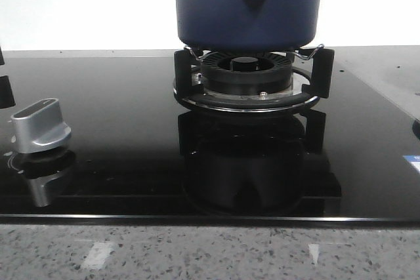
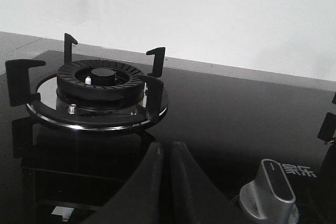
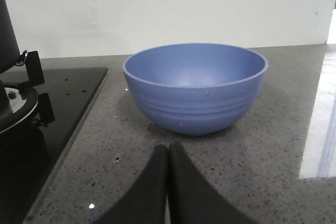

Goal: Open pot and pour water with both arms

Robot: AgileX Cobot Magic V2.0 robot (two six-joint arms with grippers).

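The dark-blue pot (image 1: 243, 4) stands on the black burner grate (image 1: 246, 83) at the back middle of the glass hob. Its top is cut off by the front view's upper edge, so no lid shows. A sliver of the pot (image 3: 6, 30) appears at the edge of the right wrist view. My left gripper (image 2: 167, 148) is shut on nothing, hovering over the hob beside a second, bare burner (image 2: 97, 85). My right gripper (image 3: 168, 150) is shut and empty, low over the stone counter just before a blue bowl (image 3: 195, 87). Neither gripper shows in the front view.
A silver knob (image 1: 41, 126) stands on the black glass hob (image 1: 131, 136) at the left, and the knob (image 2: 273, 182) is close beside my left fingers. The speckled counter (image 1: 197, 250) runs along the front. A white wall stands behind.
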